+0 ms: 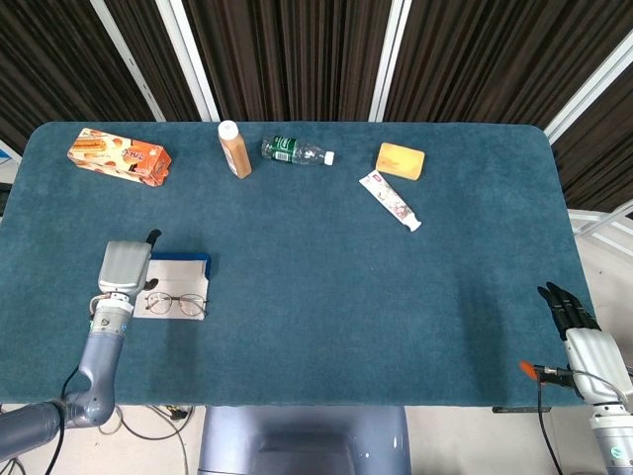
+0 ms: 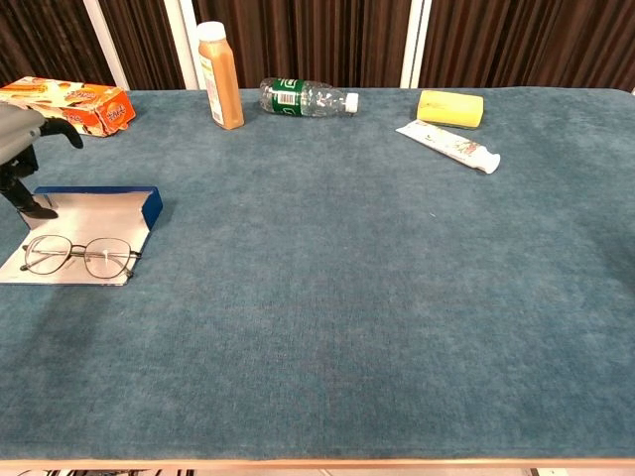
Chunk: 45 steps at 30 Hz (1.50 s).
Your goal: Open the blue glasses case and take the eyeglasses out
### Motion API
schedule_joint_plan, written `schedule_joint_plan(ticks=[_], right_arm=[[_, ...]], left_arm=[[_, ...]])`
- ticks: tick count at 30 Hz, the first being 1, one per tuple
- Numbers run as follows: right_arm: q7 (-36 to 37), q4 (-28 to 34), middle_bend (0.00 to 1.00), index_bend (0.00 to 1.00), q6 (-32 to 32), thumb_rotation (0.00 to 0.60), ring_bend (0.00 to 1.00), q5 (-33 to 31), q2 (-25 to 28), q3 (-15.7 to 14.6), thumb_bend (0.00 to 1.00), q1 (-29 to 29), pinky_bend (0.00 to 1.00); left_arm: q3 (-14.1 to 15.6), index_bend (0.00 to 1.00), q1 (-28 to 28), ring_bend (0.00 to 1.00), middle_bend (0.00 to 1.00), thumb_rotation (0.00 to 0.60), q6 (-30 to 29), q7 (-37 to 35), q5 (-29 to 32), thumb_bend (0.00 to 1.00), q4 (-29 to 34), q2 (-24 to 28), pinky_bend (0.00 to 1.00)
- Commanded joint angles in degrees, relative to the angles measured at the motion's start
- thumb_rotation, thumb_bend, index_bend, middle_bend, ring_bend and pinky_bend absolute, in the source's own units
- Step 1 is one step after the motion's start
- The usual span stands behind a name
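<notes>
Eyeglasses (image 2: 77, 257) lie folded on the pale inner flap of the blue glasses case (image 2: 137, 206), which sits open just beside the left hand's dark fingers (image 2: 28, 203). That left hand (image 1: 122, 270) holds nothing, its fingers apart. The right hand (image 1: 576, 320) rests empty, fingers apart, off the table's (image 1: 396, 297) near right corner.

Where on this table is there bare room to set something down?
The whole middle and right of the table are bare, from the toothpaste tube to the near edge. Crowded: the back row, and near left around the open glasses case, eyeglasses and left hand.
</notes>
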<state>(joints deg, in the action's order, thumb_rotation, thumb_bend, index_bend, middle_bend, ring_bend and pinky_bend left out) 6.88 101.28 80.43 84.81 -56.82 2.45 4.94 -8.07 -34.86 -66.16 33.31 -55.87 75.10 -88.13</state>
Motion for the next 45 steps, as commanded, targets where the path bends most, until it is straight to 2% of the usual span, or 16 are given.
schedule_joint_plan(ticks=[1,6,13,23,45], right_arm=[[-0.02,0.00,0.00,0.00,0.00,0.600,0.00,0.00,0.00,0.00,0.16,0.00,0.19],[-0.04,0.01,0.00,0.00,-0.05,0.600,0.00,0.02,0.01,-0.01,0.16,0.02,0.19],[0.03,0.04,0.00,0.00,0.01,0.600,0.00,0.12,0.05,-0.03,0.16,0.00,0.19],[0.18,-0.01,0.00,0.00,0.05,0.600,0.00,0.14,0.09,-0.01,0.16,-0.01,0.19],[0.18,0.02,0.00,0.00,0.11,0.600,0.00,0.25,0.09,-0.04,0.16,-0.03,0.19]], left_arm=[[-0.82,0.23,0.86,0.88,0.96,0.600,-0.26,-1.38,0.30,0.10,3.73,1.74,0.98],[-0.60,0.40,2.20,0.90,0.99,0.600,-0.08,-2.36,0.36,0.21,13.17,6.32,0.98],[1.20,0.47,2.92,0.93,1.00,0.600,0.88,-0.71,1.73,0.29,19.97,9.04,1.00],[2.85,0.49,2.80,0.94,1.00,0.600,1.57,1.17,3.60,0.32,19.48,7.23,1.00],[2.01,0.50,1.90,0.94,1.00,0.600,2.46,0.96,7.14,0.35,14.80,3.13,1.00]])
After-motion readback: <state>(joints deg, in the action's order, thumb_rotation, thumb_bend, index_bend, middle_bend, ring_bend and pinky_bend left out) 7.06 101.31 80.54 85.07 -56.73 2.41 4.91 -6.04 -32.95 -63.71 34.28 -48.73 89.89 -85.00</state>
